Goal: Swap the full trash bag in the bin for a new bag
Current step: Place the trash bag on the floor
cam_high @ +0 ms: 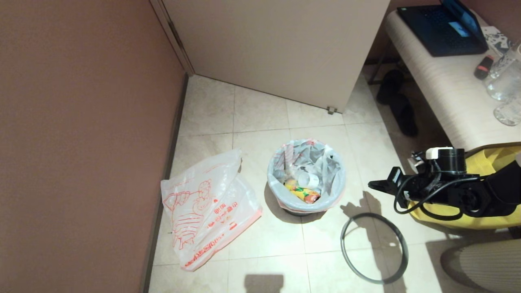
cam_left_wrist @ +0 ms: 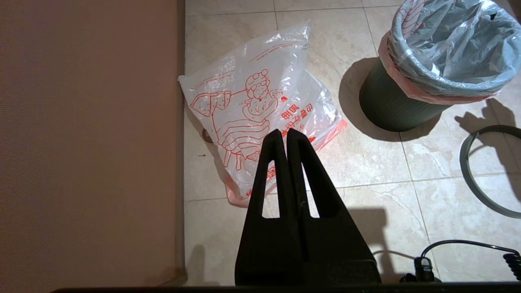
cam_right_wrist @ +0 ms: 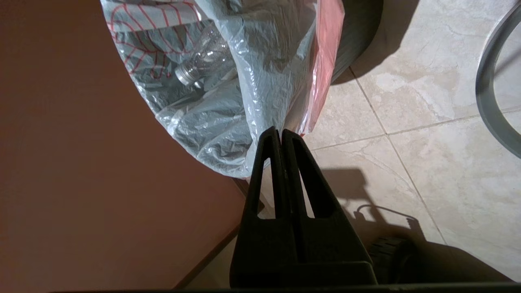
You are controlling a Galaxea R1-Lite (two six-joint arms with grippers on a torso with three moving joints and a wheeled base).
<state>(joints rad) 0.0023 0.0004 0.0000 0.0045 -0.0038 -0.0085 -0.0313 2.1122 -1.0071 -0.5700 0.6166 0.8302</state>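
The bin [cam_high: 303,209] stands on the tiled floor, lined with the full trash bag [cam_high: 323,162], whose pink band folds over the edge. A yellow-orange packet [cam_high: 303,194] and a white cup [cam_high: 308,179] lie inside. The bin's grey hoop [cam_high: 374,248] lies loose on the floor to its right. The new bag [cam_high: 209,207] with the red cartoon drawing lies flat by the left wall. My right gripper [cam_high: 372,185] is shut and empty, just right of the bin, apart from the bag [cam_right_wrist: 264,81]. My left gripper [cam_left_wrist: 283,132] is shut and empty above the new bag [cam_left_wrist: 252,93].
A brown wall [cam_high: 81,142] runs along the left. A door panel [cam_high: 285,49] stands behind the bin. At the right, a yellow cloth tote [cam_high: 488,162] sits under my right arm by a bench [cam_high: 447,97] with a laptop [cam_high: 443,24] and glasses. Dark slippers [cam_high: 401,106] lie beneath it.
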